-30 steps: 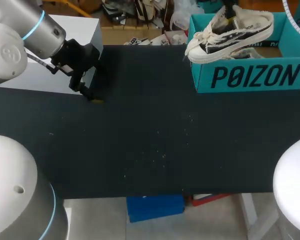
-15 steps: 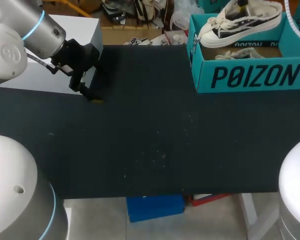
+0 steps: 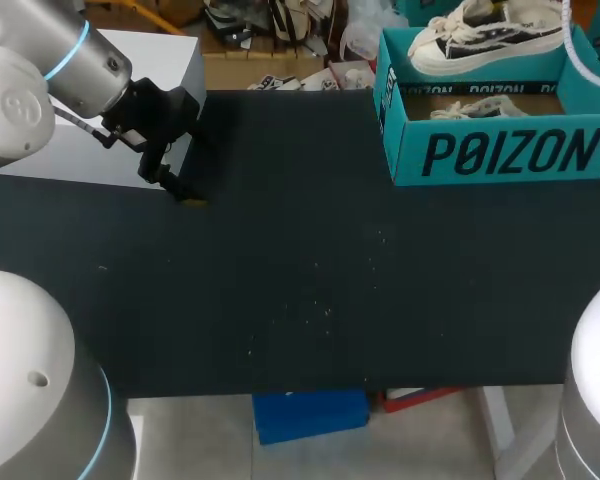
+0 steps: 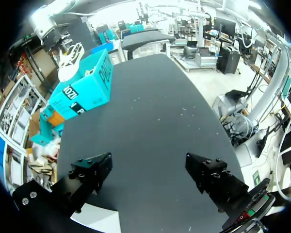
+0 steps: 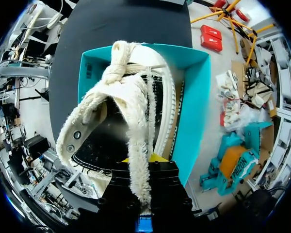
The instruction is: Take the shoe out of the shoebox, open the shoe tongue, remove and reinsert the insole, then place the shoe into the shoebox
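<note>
So the biggest thing here is the black table (image 3: pixel 300 290), and the teal shoebox (image 3: pixel 500 152) sits open at its far right corner. Everything else I'll place off that box.

The left arm (image 3: pixel 40 80) is way over on the other side of the table from the shoebox, well apart from it. The right arm (image 3: pixel 595 400) only shows its white base in the head view, on the near side of the shoebox, off the table's edge.

The shoe (image 3: pixel 485 35), a cream low-top sneaker with dark side panels and frayed edges, is up in the air right above the shoebox's open top. It's lying roughly level, toe pointing toward the box's left wall, and it isn't touching the box. From the right wrist view you look straight down past the shoe (image 5: pixel 131 97) into the shoebox (image 5: pixel 196 97). A second shoe (image 3: pixel 480 105) lies down inside the shoebox, mostly hidden by the front wall.

The right gripper (image 5: pixel 144 162) is above the shoebox and has its fingers pinched onto the fuzzy collar edge of the shoe. The frayed strip runs right in between them and only a sliver of yellow shows.

The left gripper (image 4: pixel 150 177) is well above the table, far from the shoebox (image 4: pixel 85 90), with its fingers spread wide and nothing between them.
</note>
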Controlling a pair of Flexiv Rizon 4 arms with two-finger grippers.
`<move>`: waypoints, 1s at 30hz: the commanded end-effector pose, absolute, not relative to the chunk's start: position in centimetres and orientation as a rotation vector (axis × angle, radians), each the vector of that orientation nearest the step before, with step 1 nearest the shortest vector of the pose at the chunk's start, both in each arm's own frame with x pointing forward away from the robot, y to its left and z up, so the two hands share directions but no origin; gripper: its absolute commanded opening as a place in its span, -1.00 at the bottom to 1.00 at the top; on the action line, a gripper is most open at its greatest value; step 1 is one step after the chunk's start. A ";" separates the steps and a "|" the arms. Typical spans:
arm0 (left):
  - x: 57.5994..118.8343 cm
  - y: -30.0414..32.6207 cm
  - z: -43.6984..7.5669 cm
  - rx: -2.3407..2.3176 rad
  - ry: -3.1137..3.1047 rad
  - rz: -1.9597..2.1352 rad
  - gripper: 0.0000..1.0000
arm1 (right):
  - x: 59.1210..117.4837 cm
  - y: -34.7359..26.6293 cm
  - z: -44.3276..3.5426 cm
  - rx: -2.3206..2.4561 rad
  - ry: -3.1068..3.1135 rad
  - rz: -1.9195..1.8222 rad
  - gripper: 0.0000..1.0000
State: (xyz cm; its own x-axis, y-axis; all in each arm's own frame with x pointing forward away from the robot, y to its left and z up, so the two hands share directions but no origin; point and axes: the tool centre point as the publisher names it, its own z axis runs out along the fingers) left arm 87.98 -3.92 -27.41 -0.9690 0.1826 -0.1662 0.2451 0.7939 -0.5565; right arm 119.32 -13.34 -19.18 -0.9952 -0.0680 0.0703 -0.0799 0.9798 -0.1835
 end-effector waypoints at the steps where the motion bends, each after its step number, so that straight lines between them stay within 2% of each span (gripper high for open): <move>1: 87.9 -3.9 -27.4 0.346 2.877 -0.910 1.00 | 123.0 -14.0 -21.3 0.093 -2.959 0.241 -1.00; 12: 87.9 -3.9 -27.4 0.346 2.877 -0.910 1.00 | 126.2 -15.7 -26.2 0.064 -2.909 0.176 -1.00; 30: 87.9 -3.9 -27.4 0.346 2.877 -0.910 1.00 | 129.3 -15.3 -32.1 0.077 -2.860 0.090 -1.00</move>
